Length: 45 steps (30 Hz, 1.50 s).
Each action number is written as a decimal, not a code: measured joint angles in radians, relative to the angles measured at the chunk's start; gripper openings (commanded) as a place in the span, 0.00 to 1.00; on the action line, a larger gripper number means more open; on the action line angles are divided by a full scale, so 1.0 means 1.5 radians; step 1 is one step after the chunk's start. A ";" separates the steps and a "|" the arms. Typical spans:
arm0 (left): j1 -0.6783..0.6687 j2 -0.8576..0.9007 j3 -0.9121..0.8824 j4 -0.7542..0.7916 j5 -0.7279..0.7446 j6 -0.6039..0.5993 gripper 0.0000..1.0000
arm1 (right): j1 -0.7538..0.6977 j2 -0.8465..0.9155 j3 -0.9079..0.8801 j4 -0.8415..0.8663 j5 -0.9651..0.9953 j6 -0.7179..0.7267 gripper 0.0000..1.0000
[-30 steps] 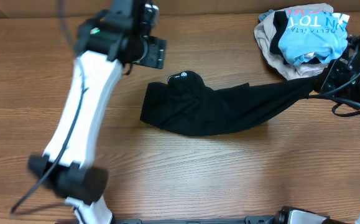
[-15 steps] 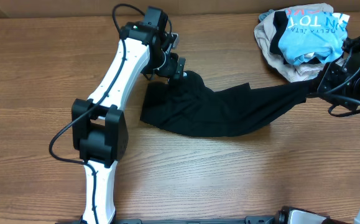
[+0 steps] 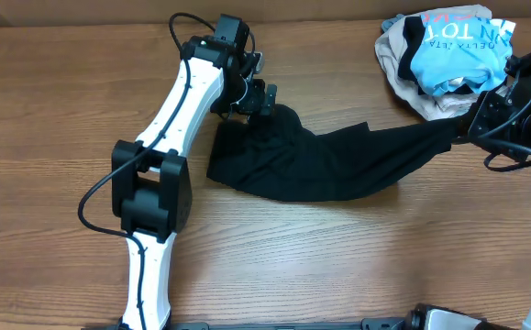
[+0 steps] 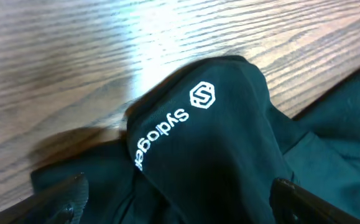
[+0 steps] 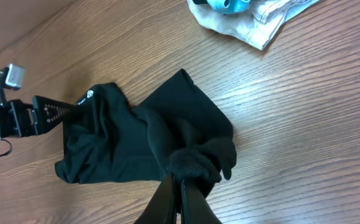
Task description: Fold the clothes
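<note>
A black garment (image 3: 320, 160) lies stretched across the middle of the wooden table; it also shows in the right wrist view (image 5: 136, 146). Its left end carries a white logo (image 4: 201, 94). My left gripper (image 3: 263, 101) hovers over that left end, fingers wide open on either side of the cloth (image 4: 180, 202), holding nothing. My right gripper (image 3: 467, 128) is shut on the garment's right end; in the right wrist view (image 5: 181, 180) the fingers pinch a bunched fold and pull it taut.
A pile of clothes (image 3: 444, 50), light blue on beige, lies at the back right corner, next to my right arm; its edge shows in the right wrist view (image 5: 248, 18). The left arm (image 3: 169, 137) stretches across the table's left half.
My left arm swung from the back left onto the garment's left end and now hovers there. The right gripper still holds the right end, barely moved.
</note>
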 measured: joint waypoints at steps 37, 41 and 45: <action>0.018 0.074 -0.001 0.016 0.049 -0.153 0.04 | -0.002 0.000 0.000 0.012 0.000 0.000 0.04; 0.038 0.077 0.031 -0.011 0.037 -0.150 0.04 | -0.002 0.000 0.000 0.057 0.005 0.000 0.04; 0.083 0.084 0.158 -0.075 0.031 -0.145 0.04 | -0.002 0.000 -0.001 0.118 0.005 0.000 0.04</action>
